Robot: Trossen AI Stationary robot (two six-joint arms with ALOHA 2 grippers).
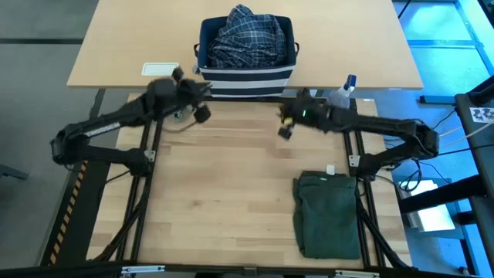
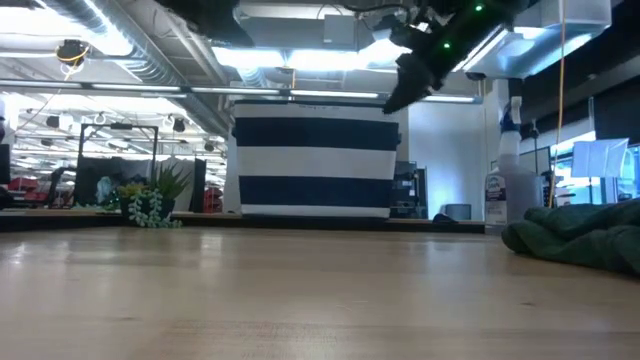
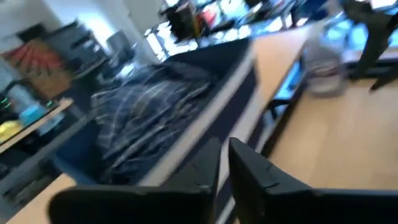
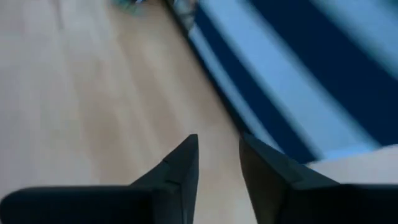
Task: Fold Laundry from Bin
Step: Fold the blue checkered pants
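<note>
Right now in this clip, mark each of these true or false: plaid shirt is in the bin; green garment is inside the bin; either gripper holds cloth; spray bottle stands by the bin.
1. The plaid shirt lies in the bin. True.
2. The green garment is in the bin. False: it lies on the table.
3. The left gripper or right gripper holds cloth. False: both hold nothing.
4. The spray bottle stands beside the bin. True.

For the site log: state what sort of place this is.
Probably a robotics lab or workshop in an open industrial hall: exposed ceiling ducts and strip lights overhead, racks of equipment behind, and a wooden table on a metal frame.
</note>
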